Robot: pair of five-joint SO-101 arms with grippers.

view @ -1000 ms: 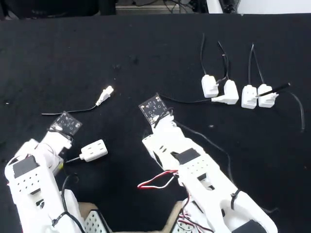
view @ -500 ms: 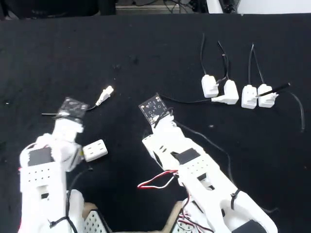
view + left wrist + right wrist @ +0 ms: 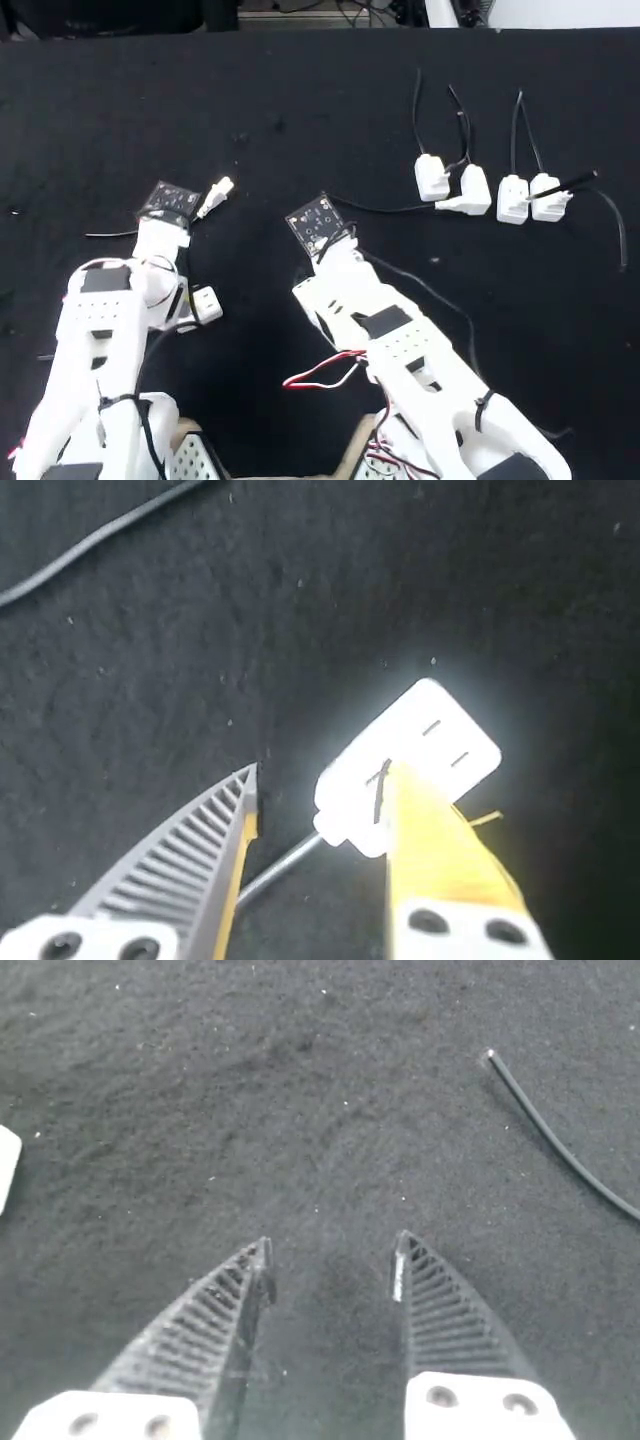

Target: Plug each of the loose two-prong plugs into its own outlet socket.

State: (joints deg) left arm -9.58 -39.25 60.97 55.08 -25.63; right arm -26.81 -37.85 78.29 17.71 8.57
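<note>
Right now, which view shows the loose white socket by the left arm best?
The left wrist view: the socket sits close, both slots visible, one jaw overlapping its edge. In the high view the left arm hides part of it. The right wrist view faces cloth and a wire.

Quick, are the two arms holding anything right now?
Left end effector: open, holding nothing; a white outlet socket lies just beside it.
Right end effector: open, holding nothing.
</note>
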